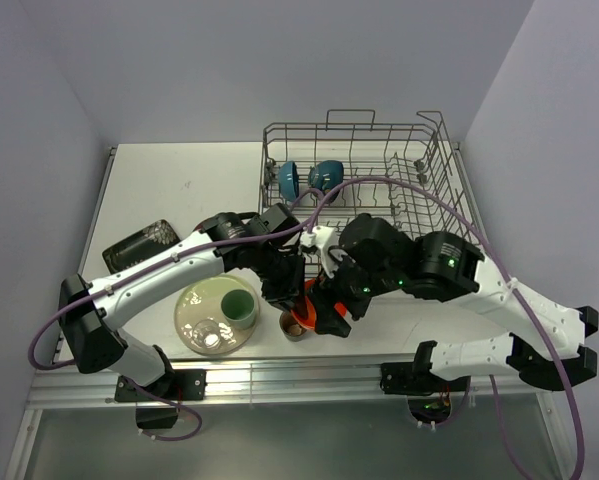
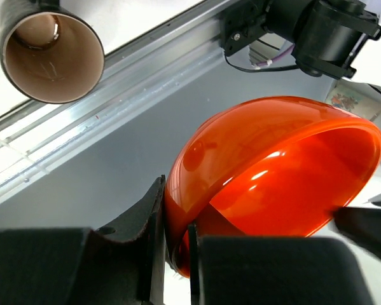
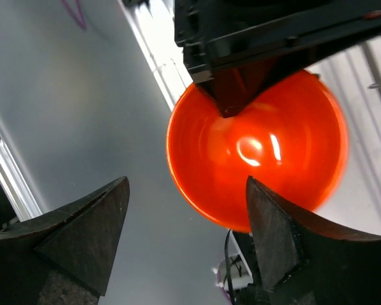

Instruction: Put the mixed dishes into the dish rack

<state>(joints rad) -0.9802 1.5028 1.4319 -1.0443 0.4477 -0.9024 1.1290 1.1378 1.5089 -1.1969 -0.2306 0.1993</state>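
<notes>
- Orange bowl (image 2: pixel 273 165) hangs in the air in front of the dish rack (image 1: pixel 434 160), off its near left corner, tipped up on edge.
- The left gripper (image 2: pixel 176 244) is clamped on the bowl's rim alone, one finger on each side of the thin wall. Nothing else supports the bowl.
- The right gripper (image 3: pixel 187 187) points straight at the bowl with its fingers spread wide apart, holding nothing.
- Risk: the glossy rim could slide in so narrow a pinch. The bowl would then swing or drop before it reaches the rack.
- Risk: a brown mug (image 2: pixel 50 51) stands on the table close below the bowl, on the side away from the rack. A fall would likely strike it.
- Risk: both arms crowd the same spot in front of the rack. An ill-timed nudge from the right fingers could knock the bowl loose.
- Risk: two blue bowls (image 1: pixel 289 180) already sit in the rack's left side. Lowering the orange bowl there could clash with them.
</notes>
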